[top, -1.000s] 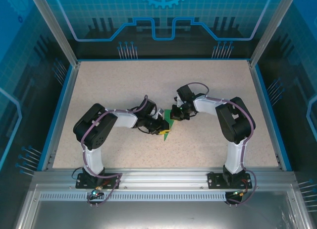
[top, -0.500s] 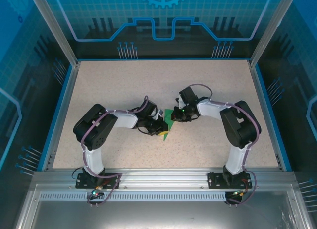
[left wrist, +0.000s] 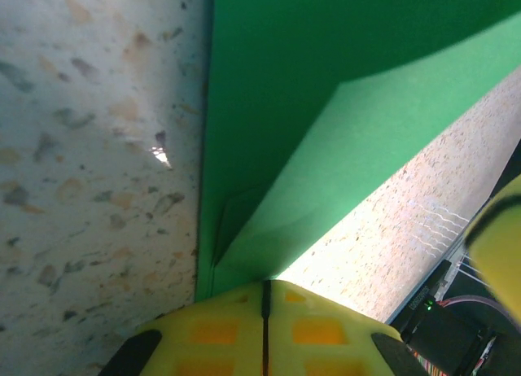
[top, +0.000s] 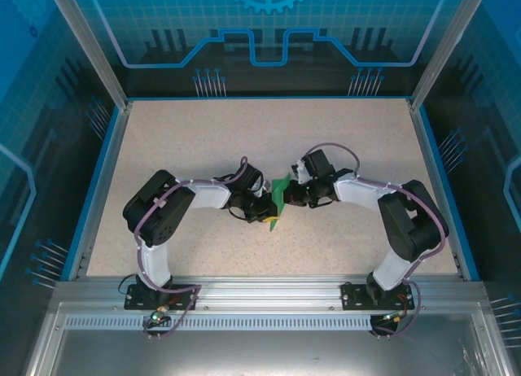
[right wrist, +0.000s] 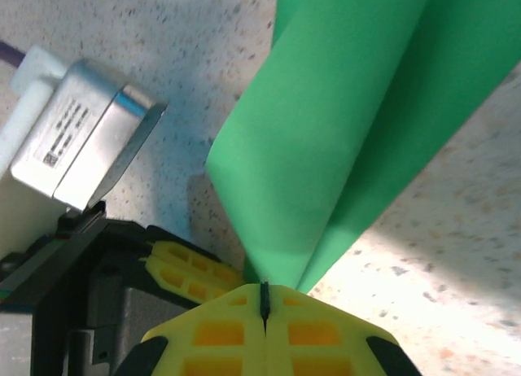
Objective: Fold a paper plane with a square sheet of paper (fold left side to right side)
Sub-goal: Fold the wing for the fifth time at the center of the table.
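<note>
Right arm (top: 383, 198) has swung outward; left gripper (top: 265, 207) has pinched shut on the square sheet of paper (top: 279, 197), right gripper (top: 290, 196) clamps its fold. Keep edges aligned, paper taut.

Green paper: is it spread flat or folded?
Folded: the green paper shows two layers converging into the shut right pincer.

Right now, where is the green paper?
In the top view the folded green paper is near the middle of the table, pinched between the left jaws on its left and the right jaws on its right.
</note>
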Tool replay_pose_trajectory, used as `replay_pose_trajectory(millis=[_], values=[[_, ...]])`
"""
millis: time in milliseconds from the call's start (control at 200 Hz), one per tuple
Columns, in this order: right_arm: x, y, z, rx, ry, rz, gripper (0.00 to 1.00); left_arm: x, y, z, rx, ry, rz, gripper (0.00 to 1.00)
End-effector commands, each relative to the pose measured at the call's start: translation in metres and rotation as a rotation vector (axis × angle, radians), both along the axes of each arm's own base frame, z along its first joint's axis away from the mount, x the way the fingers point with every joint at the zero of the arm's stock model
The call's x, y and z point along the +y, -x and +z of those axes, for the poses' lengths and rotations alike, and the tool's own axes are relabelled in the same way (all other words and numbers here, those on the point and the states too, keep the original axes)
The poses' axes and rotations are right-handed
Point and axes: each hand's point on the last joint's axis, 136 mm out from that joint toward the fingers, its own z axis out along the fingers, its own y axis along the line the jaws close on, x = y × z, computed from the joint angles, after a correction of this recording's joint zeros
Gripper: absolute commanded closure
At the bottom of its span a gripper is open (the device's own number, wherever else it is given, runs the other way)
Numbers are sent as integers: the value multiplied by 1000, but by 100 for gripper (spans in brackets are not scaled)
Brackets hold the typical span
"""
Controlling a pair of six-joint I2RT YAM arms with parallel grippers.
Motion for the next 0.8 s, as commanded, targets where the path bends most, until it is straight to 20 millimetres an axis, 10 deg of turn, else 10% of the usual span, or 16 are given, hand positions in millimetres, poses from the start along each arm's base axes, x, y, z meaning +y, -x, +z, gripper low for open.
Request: replay_pose_trajectory(millis=[0,795], values=[[21,4,-4,12,-58,35,100,30,42,-51,169,-200,-4,93],[3,-7,-53,59,120,74,100,30,44,-51,172,-198,-8,95]])
